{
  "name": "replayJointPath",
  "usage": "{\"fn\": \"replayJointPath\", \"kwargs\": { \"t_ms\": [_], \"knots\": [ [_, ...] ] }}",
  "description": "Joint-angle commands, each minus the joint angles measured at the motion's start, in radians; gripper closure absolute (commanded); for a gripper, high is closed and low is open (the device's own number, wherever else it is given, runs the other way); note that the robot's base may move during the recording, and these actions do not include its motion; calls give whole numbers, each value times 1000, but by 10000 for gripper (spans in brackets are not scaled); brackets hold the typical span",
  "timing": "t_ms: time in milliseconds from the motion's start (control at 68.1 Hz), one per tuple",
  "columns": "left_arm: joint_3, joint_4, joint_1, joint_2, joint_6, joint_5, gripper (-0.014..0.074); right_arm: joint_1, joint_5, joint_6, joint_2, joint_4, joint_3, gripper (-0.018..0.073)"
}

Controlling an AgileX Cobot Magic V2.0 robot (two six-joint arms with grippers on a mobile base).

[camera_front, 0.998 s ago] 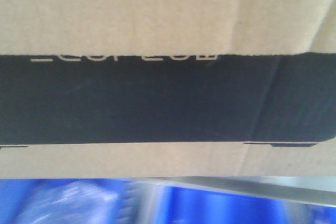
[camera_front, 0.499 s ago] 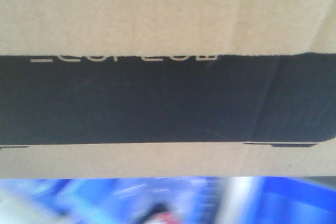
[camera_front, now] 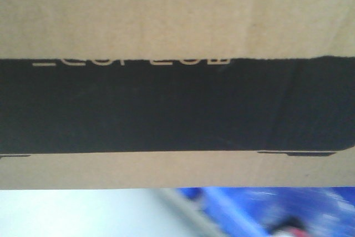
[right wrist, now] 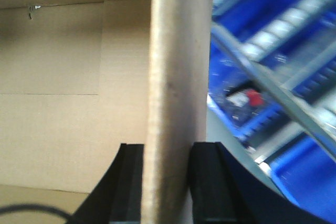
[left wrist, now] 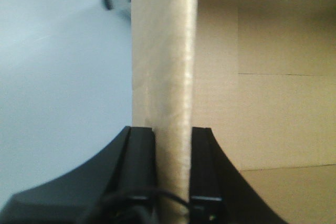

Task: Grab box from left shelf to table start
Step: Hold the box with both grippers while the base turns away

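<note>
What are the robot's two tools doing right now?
Left tool: shut on a wall of the cardboard box.
Right tool: shut on the cardboard box's other wall.

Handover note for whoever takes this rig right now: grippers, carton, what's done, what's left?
Left gripper: shut on one wall of the large brown corrugated cardboard box.
Right gripper: shut on the opposite wall.
Box: held up between both arms; silver shelf rail and blue plastic bins lie beyond its right wall.
Pale flat surface, likely the floor, shows below the box.
Done: grab and, apparently, lift-off. Left: carry over the table, set down, release.
</note>
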State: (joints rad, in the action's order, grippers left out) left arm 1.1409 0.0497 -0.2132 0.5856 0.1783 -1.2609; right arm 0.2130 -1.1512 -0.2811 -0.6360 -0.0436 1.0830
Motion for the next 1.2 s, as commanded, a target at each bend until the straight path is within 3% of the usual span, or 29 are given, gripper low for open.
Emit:
{"fn": "replayJointPath", "kwargs": {
  "t_ms": [0, 1189],
  "knots": [
    [35, -70, -2, -9, 11, 60, 696, -14, 100, 11, 2, 188, 29, 502],
    [35, -62, -2, -9, 11, 60, 696, -14, 100, 11, 2, 188, 29, 502]
  ]
}}
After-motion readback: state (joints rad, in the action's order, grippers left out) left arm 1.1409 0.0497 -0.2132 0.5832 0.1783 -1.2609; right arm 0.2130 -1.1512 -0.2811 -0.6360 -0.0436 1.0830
